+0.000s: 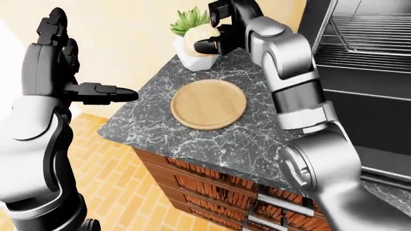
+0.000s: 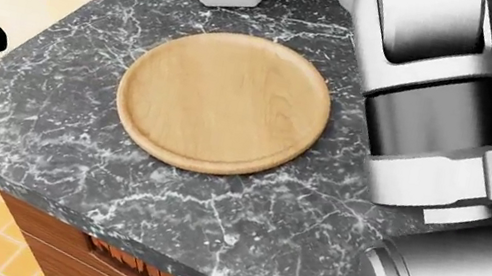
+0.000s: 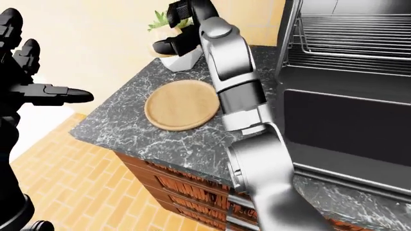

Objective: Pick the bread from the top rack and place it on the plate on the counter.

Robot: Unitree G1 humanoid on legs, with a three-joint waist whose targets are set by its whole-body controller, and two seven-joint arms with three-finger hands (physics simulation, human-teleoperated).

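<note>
Above the counter (image 1: 212, 144), near the plant (image 1: 191, 19), our right hand (image 1: 221, 29) holds the bread (image 1: 199, 36) in closed fingers. We see the plate (image 2: 224, 102) bare below, and our left hand (image 1: 71, 72) spread wide, off the counter's left edge.

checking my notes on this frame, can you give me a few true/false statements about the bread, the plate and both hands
1. The round wooden plate on the dark marble counter has nothing on it. True.
2. The pale round bread already lies on the plate. False: the right hand holds it up near the white faceted plant pot, above the counter.
3. The left hand grips the plate's rim. False: it hangs open to the left of the counter, touching nothing.
4. The metal oven racks show at the upper right of the right-eye view. True.
5. The plate hangs over the counter edge. False: it lies fully on the marble.
</note>
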